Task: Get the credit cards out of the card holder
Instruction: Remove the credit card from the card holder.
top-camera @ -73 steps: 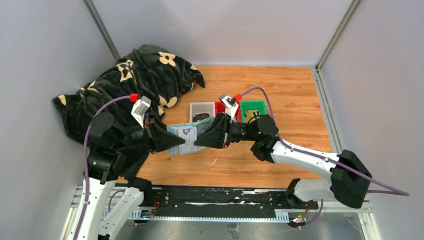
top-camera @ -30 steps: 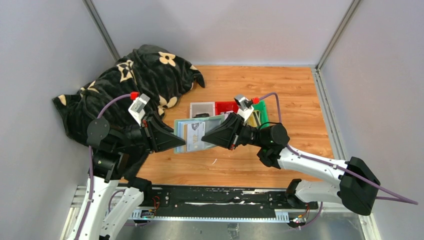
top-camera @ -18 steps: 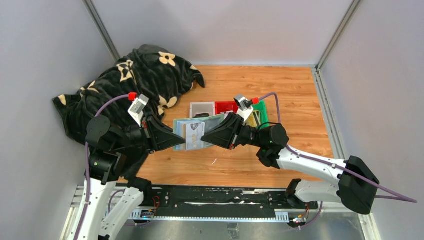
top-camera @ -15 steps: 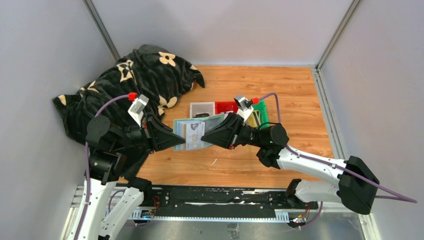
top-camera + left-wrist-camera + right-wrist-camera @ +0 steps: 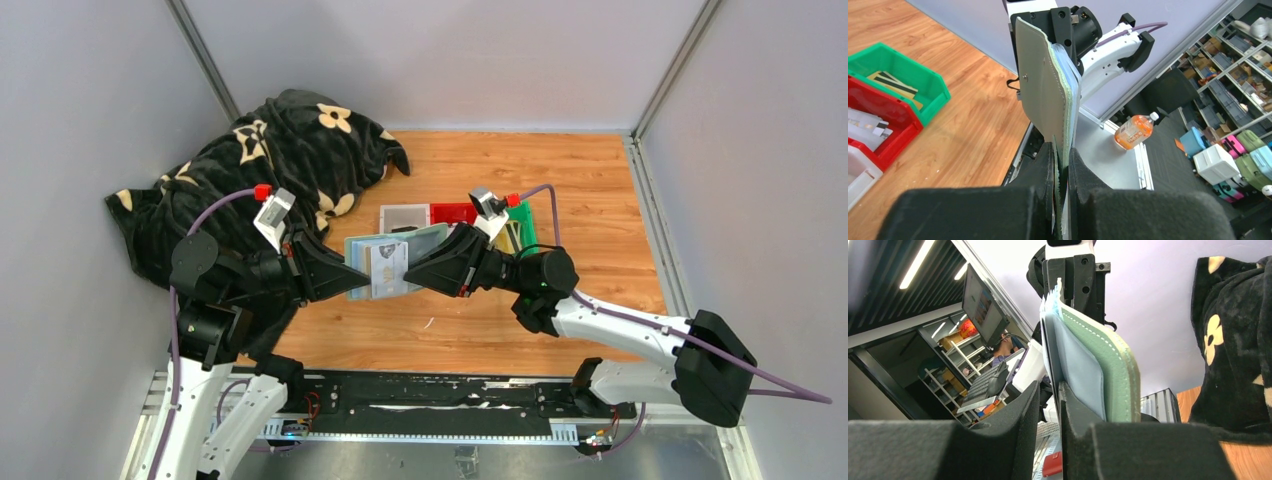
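Card holder (image 5: 360,250): hangs spread open in mid-air over the tabletop (image 5: 590,200), between both arms, pale inside facing up.
Credit cards (image 5: 388,268): tucked in the slots, pale face showing; more lying flat in the green tray (image 5: 898,65).
Left jaws: pinched shut on the holder's left edge, probably to anchor it against a pull.
Right jaws: parted a sliver at the pale card's right side, near the holder's middle; cannot tell whether pressing on a card or only on the flap.
Edges: stitched rim free above the fingers in both wrist views.
Room: open air beneath and toward the near side; red tray (image 5: 878,115) and white tray (image 5: 403,216) just behind, blanket (image 5: 270,150) crowding the left.
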